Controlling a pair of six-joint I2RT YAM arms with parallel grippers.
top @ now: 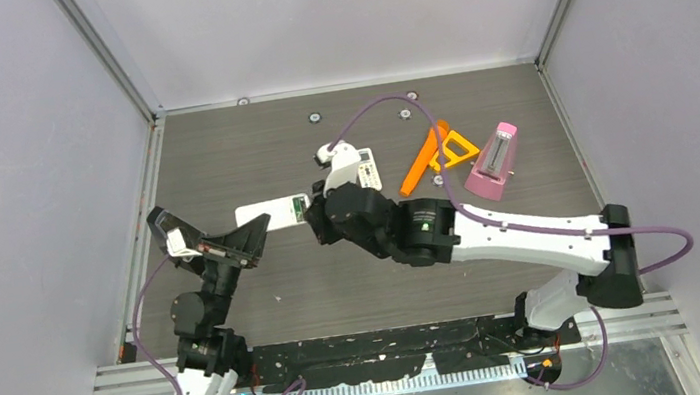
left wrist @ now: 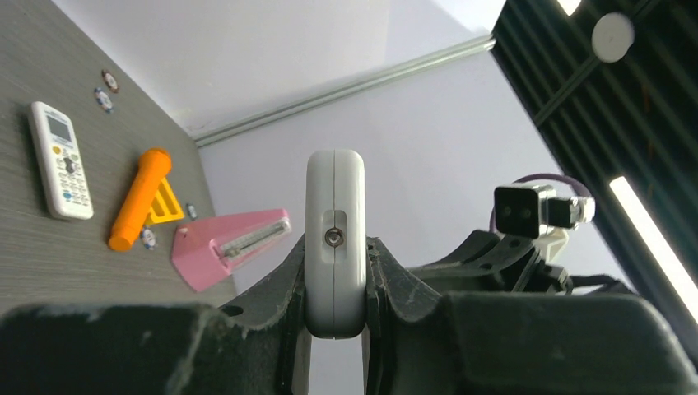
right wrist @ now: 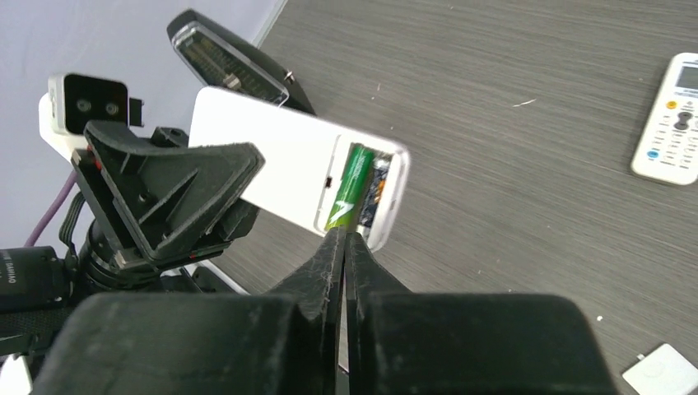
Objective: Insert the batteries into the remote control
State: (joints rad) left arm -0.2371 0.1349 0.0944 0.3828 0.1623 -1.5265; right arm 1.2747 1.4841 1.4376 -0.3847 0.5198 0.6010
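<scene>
My left gripper point(left wrist: 333, 257) is shut on one end of a white remote control point(left wrist: 335, 234) and holds it off the table. In the right wrist view the remote control point(right wrist: 272, 164) lies back side up with its battery compartment open. A green battery point(right wrist: 352, 181) sits in that compartment; the battery beside it looks dark. My right gripper point(right wrist: 344, 237) is shut, its fingertips pressed together right at the near end of the green battery, with nothing between them. From above, the right gripper point(top: 316, 218) meets the remote control point(top: 269, 213) at its right end. Both batteries are in view.
A second white remote with buttons point(top: 361, 168) lies behind the right wrist. An orange triangle and stick point(top: 437, 154) and a pink metronome point(top: 493, 162) sit at the back right. A small white piece point(right wrist: 663, 370) lies on the table by my right arm. Walls close in on three sides.
</scene>
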